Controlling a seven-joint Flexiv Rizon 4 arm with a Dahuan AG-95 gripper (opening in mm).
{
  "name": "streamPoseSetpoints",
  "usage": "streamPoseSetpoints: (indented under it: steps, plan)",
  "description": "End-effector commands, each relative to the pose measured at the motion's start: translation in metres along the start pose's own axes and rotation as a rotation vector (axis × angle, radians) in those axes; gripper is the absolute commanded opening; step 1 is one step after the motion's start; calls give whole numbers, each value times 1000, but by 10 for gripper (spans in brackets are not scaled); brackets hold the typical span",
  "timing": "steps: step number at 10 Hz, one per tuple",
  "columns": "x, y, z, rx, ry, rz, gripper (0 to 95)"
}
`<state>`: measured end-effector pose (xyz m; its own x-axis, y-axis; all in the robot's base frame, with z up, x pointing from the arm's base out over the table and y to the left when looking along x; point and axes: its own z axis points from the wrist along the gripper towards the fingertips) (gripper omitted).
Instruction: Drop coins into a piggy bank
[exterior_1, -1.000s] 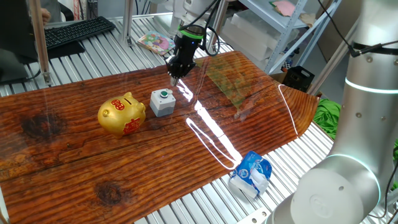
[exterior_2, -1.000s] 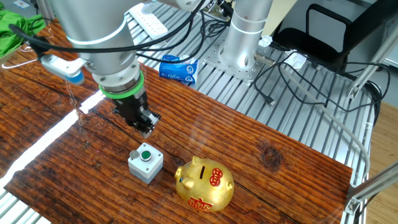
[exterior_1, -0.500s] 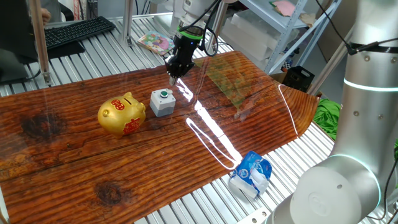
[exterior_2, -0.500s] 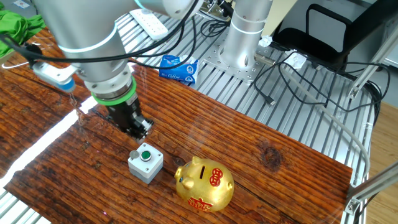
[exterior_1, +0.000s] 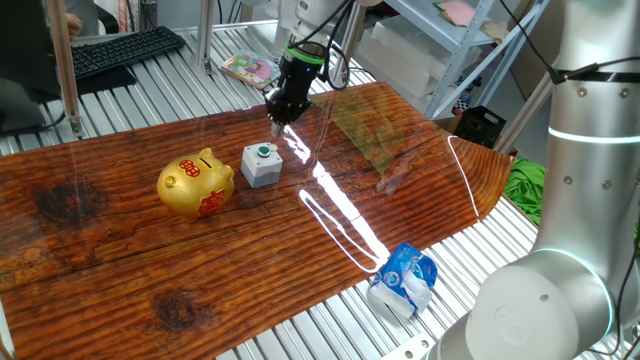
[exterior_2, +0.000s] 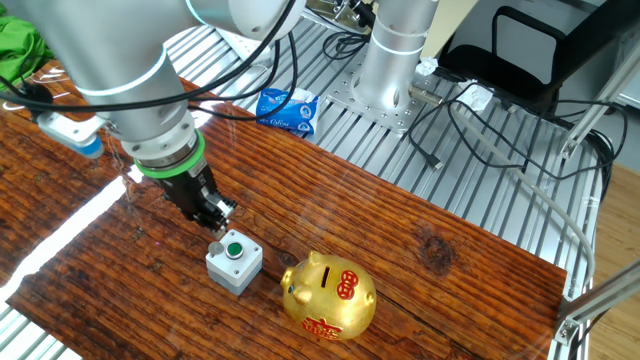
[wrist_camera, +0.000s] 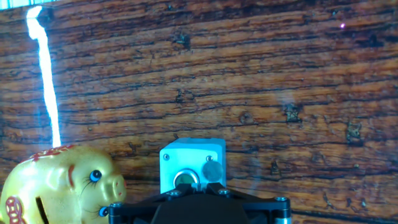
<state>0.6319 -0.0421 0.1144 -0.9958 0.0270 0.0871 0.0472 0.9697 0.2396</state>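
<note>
Claw (exterior_2: 215, 213) clenched, nothing visibly held, hovering just over a coin (exterior_2: 215, 247) on the grey box (exterior_2: 234, 262) — piggy bank (exterior_2: 329, 293) sits on the surface just beyond the box, slot up.

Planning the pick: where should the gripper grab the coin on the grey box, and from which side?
Probably pinch the coin across its rim, from straight above. It lies flat on the grey box near a corner, beside the green button, so only its edge offers grip. Keep fingers off the button. The gripper is shut; open first.
</note>
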Motion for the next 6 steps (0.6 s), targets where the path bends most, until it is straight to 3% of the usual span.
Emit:
streamPoseSetpoints:
  steps: [1,6]
  plan:
    - [2,0,4,-15,0,18,0]
    - [2,0,4,-12,10,51,0]
